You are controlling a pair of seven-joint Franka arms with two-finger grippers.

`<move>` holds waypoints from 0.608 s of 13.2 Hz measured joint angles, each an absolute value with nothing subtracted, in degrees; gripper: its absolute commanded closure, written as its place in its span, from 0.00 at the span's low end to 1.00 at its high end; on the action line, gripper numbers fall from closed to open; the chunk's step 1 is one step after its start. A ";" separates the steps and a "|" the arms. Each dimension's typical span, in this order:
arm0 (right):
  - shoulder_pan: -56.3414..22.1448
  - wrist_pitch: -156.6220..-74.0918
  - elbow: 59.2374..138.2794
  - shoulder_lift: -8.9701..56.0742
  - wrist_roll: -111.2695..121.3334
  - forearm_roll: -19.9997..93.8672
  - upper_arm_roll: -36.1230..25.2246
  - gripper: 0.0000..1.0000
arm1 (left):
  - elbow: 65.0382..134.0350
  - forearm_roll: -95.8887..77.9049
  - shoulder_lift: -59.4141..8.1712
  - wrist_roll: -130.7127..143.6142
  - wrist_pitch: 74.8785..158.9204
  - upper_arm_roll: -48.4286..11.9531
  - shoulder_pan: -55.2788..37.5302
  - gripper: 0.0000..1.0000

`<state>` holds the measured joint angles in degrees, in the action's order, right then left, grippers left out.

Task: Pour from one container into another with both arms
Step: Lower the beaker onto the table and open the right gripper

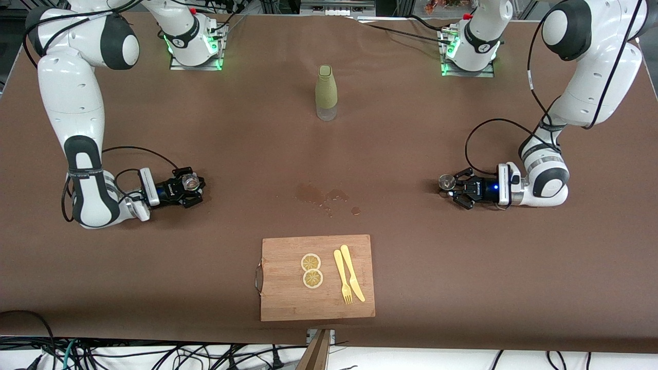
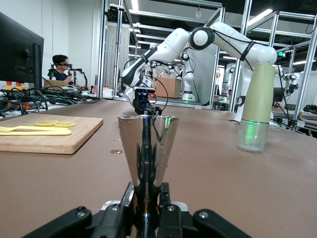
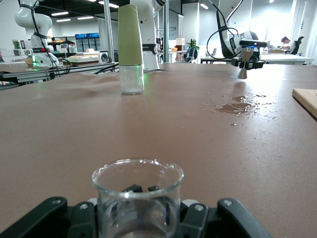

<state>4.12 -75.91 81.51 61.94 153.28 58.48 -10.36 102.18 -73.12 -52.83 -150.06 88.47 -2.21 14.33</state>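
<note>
Two hands sit low over the table (image 1: 462,288), well apart: the left hand (image 1: 455,191) clamped on the upright jigger (image 1: 445,181), the right hand (image 1: 191,189) clamped on the tumbler (image 1: 190,181).

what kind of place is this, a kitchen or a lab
Most likely a robotics lab, not a kitchen: two white robot arms are bolted to a brown-covered table, aluminium frame rigs stand around it, more robot arms wait at other benches, and a person sits at a workstation.
</note>
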 measured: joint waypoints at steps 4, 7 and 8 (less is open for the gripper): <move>4.86 -76.11 81.51 62.21 153.28 58.59 -10.25 0.00 | 102.17 -72.98 -52.92 -150.06 88.46 -2.14 14.68 1.00; 5.61 -76.26 81.51 62.47 153.26 58.55 -10.50 0.00 | 102.17 -72.81 -53.00 -150.06 88.35 -1.93 14.72 1.00; 5.78 -76.26 81.51 62.50 153.25 58.56 -11.19 0.00 | 102.17 -72.80 -53.00 -150.06 88.21 -1.73 14.73 1.00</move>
<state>5.78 -76.26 81.51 62.50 153.25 58.56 -11.19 102.17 -72.80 -53.00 -150.06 88.21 -1.73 14.73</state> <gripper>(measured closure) 0.172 0.775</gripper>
